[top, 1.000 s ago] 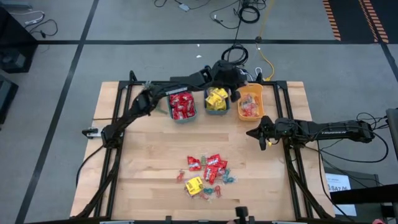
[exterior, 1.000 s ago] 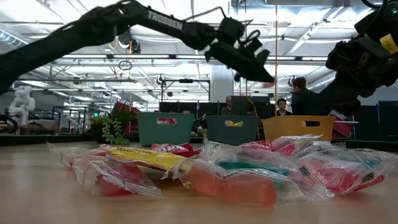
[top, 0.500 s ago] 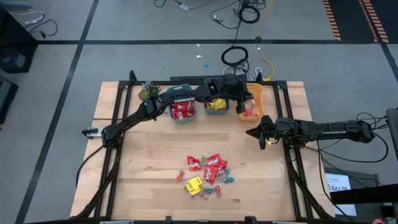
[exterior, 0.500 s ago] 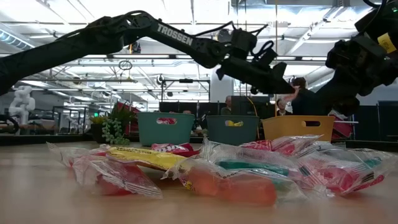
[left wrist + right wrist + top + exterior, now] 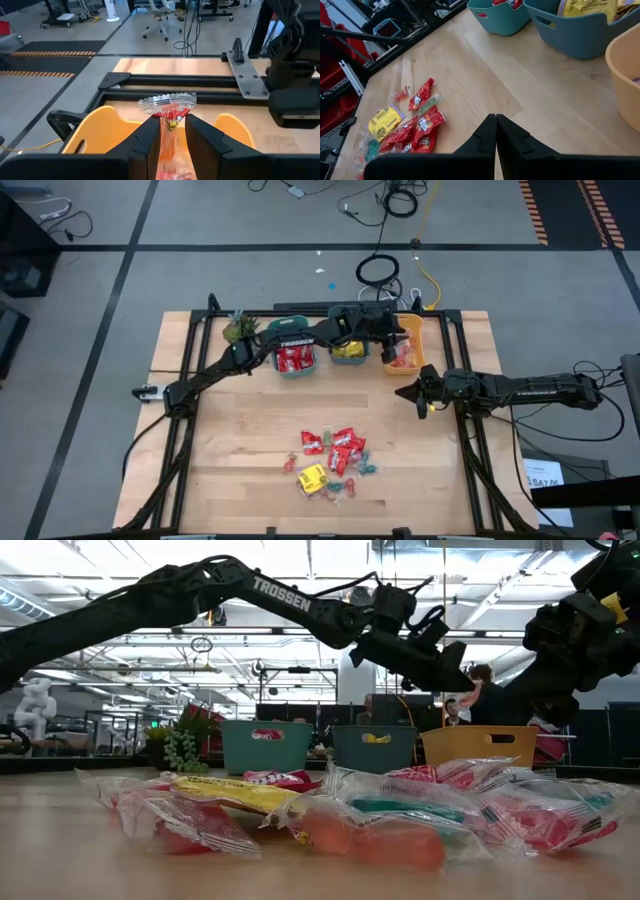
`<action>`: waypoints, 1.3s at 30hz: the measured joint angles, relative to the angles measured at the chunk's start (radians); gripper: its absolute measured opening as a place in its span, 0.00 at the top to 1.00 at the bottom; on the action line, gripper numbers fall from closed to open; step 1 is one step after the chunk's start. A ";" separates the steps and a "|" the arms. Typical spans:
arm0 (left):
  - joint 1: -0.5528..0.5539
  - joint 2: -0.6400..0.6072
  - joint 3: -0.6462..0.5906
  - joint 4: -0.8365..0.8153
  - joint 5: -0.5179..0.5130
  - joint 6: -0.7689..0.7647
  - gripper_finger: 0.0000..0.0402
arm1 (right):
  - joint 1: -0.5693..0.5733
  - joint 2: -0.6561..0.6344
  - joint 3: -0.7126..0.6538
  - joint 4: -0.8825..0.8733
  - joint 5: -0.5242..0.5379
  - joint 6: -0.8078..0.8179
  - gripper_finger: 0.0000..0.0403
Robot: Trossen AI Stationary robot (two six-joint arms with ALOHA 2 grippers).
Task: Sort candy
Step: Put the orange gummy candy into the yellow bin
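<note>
1. Parted slightly, the left gripper's [image 5: 172,131] jaws flank a clear orange candy packet [image 5: 170,116] above the orange bin [image 5: 405,346]; whether they still pinch it I cannot tell.
2. Two teal bins [image 5: 294,352] sit just beside it, along the table's far edge.
3. Right gripper [image 5: 409,392], jaws together, waits over bare wood.
4. Loose candy pile [image 5: 335,463] lies well apart, near the front edge.

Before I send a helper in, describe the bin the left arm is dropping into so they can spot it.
Along the table's far edge stand three small bins in a row. It is the one at the right end, under the left claw, nearest the right arm. It alone is orange; the two beside it are teal.
</note>
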 joint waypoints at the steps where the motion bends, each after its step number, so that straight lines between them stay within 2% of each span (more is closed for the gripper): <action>1: 0.000 0.000 0.000 -0.006 0.000 0.000 0.75 | 0.000 0.000 0.000 0.000 0.000 0.000 1.00; 8: 0.000 0.000 0.000 -0.085 -0.025 0.012 0.75 | 0.000 0.000 0.000 -0.001 -0.001 0.000 1.00; 13: -0.002 0.000 0.000 -0.121 -0.059 0.156 0.75 | 0.000 0.000 0.000 -0.001 -0.002 0.000 1.00; 17: -0.013 0.000 0.000 -0.143 -0.084 0.183 0.75 | 0.000 0.000 0.000 -0.001 -0.002 0.021 1.00; 20: -0.014 0.000 0.000 -0.157 -0.107 0.191 0.71 | 0.000 0.000 0.000 -0.001 -0.002 0.062 1.00; 30: -0.013 0.000 0.000 -0.137 -0.183 0.182 0.48 | 0.000 0.000 0.000 -0.001 -0.002 0.082 1.00; 35: -0.019 0.000 0.000 -0.083 -0.186 0.182 0.46 | 0.000 0.000 0.000 -0.001 -0.002 0.082 1.00; 39: -0.027 -0.030 0.000 -0.156 -0.188 0.182 0.46 | 0.000 0.000 0.000 -0.001 -0.002 0.082 1.00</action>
